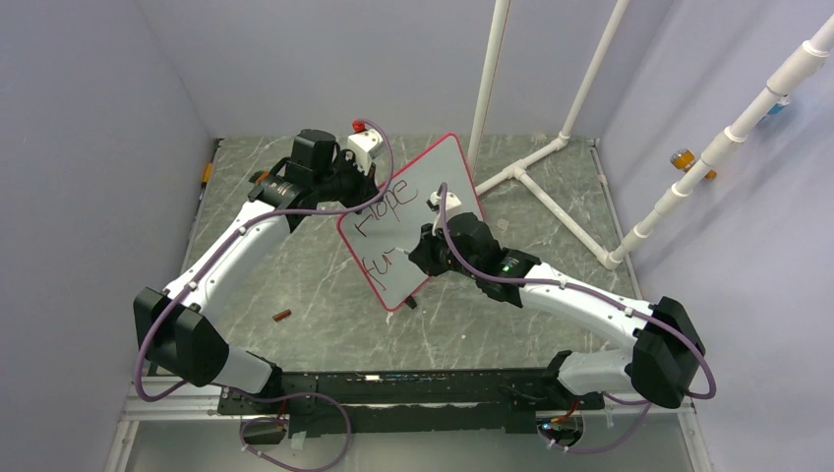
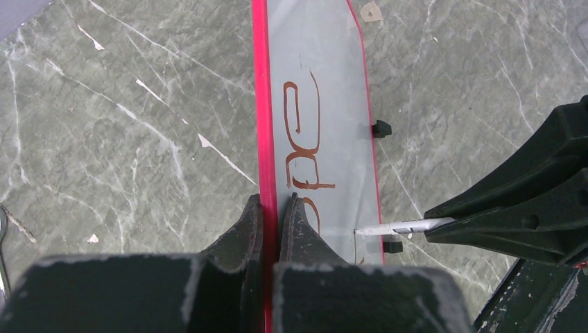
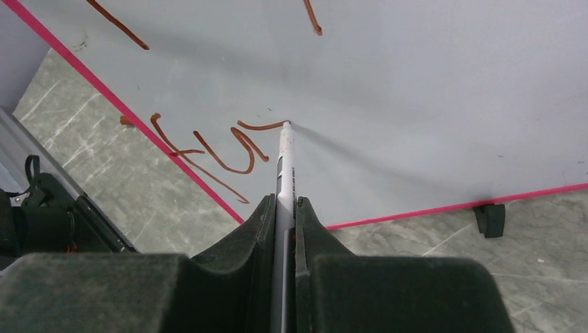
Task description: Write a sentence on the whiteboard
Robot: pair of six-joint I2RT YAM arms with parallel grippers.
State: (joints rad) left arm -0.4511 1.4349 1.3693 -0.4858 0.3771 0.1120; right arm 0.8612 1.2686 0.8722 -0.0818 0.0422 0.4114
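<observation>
Left wrist view: my left gripper [image 2: 272,207] pinches the whiteboard [image 2: 329,83] by its frame, mid-picture, tilted up; probably light, stiff, slick, so edges suit; my right gripper [image 3: 282,208] clamps the marker [image 3: 285,159], tip on the sentence [image 3: 222,149].

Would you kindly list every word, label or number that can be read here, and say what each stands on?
"Hope": upper line of the sentence, red-brown on the whiteboard.
"fu" plus an unfinished stroke: lower line, same board, ending at the marker tip.
Dark marks on the marker barrel: too blurred to read.
No other text is visible.
</observation>
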